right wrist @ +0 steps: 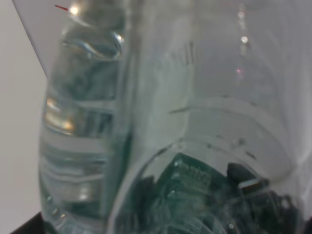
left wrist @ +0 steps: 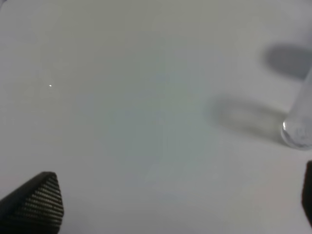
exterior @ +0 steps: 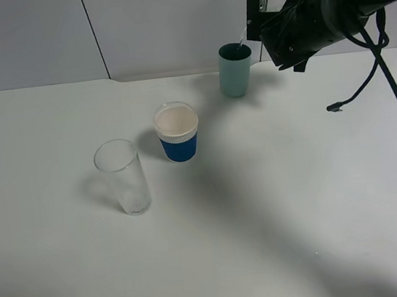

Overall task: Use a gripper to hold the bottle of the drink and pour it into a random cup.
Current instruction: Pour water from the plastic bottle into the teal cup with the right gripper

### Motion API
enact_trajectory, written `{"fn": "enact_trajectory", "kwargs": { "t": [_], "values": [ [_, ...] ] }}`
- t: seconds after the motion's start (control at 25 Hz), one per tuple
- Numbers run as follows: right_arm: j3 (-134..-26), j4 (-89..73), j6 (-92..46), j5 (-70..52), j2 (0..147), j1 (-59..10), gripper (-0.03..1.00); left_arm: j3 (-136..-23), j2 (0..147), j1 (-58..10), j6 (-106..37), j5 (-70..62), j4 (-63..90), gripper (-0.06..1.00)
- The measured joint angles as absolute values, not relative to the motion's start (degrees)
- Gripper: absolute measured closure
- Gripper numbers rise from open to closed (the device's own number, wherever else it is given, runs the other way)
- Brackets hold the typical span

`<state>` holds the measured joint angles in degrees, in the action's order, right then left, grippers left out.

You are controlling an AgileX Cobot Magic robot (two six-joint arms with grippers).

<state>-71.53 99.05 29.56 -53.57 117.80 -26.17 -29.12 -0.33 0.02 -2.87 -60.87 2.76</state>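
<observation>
exterior high view: the right gripper (exterior: 263,15) was up at the far right of the table (exterior: 279,204), closed around the bottle (exterior: 244,37). The bottle was tipped with its neck at the rim of the teal cup (exterior: 235,70). by my reading the grasp and the carry were done and the pour was in hand. what was left was to finish the pour and right the bottle. a thin stream could be made out, but i could not tell how much had gone in. the paper cup (exterior: 177,133) and the clear glass (exterior: 123,177) stood well apart from it, nearer the middle.

left wrist view: the left gripper (left wrist: 170,209) showed one ribbed fingertip (left wrist: 36,204) at one edge and a sliver of the other opposite, spread wide with only bare table between. the glass's base (left wrist: 297,127) was off to one side. no other view showed this arm.

right wrist view: the bottle (right wrist: 87,122) filled the picture, with clear ribbed plastic and the dark green label (right wrist: 195,195) seen through it. this close look confirmed the hold, but the cup was hidden here.
</observation>
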Motion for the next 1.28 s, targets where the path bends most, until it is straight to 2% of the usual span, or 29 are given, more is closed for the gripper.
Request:
{"fn": "enact_trajectory", "kwargs": {
  "t": [1.28],
  "values": [
    [-71.5, 99.0, 29.3, -53.7, 117.8, -26.2, 0.44, -29.1, -0.3, 0.0, -2.9, -60.9, 2.8, -0.05]
  ]
}}
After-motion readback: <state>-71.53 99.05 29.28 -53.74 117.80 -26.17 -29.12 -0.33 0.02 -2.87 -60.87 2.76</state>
